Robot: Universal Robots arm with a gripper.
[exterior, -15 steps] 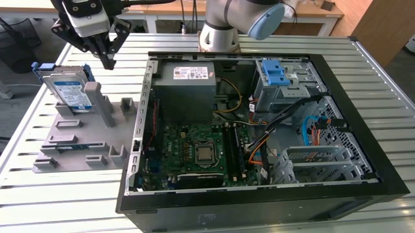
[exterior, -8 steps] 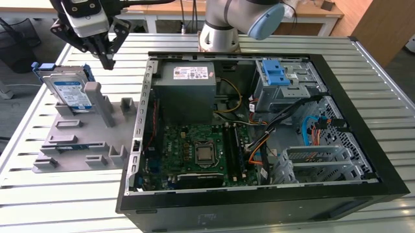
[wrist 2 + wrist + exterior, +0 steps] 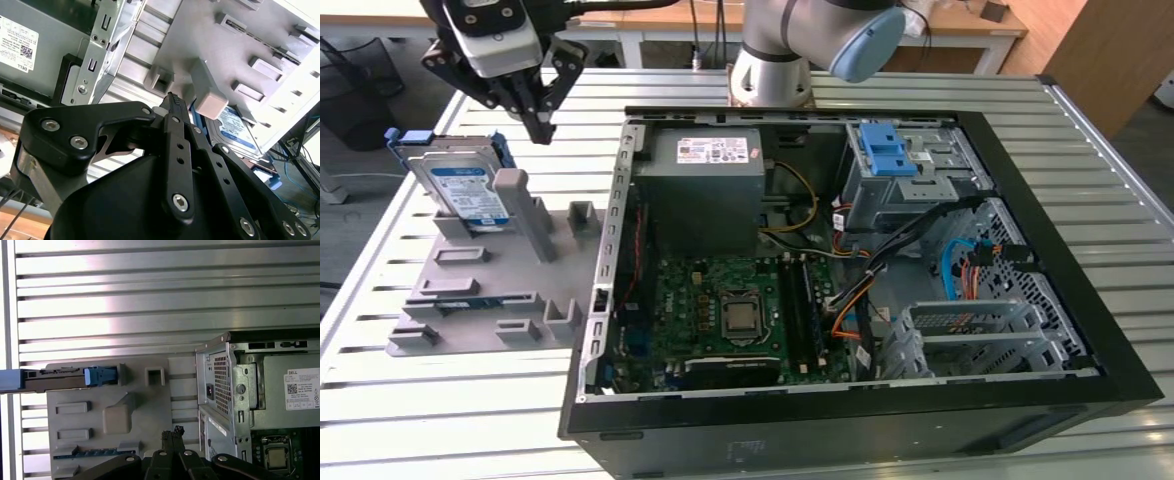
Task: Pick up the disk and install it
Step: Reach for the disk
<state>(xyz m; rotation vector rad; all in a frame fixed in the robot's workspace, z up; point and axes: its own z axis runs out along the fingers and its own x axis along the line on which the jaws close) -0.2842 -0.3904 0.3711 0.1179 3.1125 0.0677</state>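
Disk (image 3: 464, 190): silver, blue-and-white label, blue frame. It stands tilted against a post at the far end of the grey holder (image 3: 480, 310), at the exterior view's left.

My gripper (image 3: 539, 125): fingers pressed together, empty. It hangs just above the disk, toward the exterior view's right, apart from it.

Computer case (image 3: 854, 435): open, to the exterior view's right of the holder, on the slatted table (image 3: 440, 430).

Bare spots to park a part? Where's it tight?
Free: table slats between the grey fixture and the near edge at the exterior view's left; the strip past the case at its right. Crowded: around the disk, gripper close by.
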